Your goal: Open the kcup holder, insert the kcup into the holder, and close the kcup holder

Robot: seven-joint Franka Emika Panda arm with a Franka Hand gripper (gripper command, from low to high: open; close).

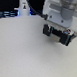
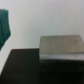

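Looking through the wrist view, I log a grey-topped boxy block [image 2: 60,47] sitting on a black surface [image 2: 20,67]; I take the black mass to be the kcup holder, though the blur hides any panel, handle or slots, so I cannot say whether it is open or closed. Beside the block, at the frame edge, a teal-green shape [image 2: 4,27] shows; I cannot tell whether it is the kcup. No fingertips appear in that view.

In the exterior view the gripper [image 1: 57,36] hangs over a pale tabletop [image 1: 25,56], well apart from the dark clutter [image 1: 7,14] along the table's far edge. Its dark fingers point down with something blurred between them; I cannot tell whether they are spread or pressed together. A white bottle-like object [image 1: 23,6] stands near that clutter. The holder is not identifiable in this view.
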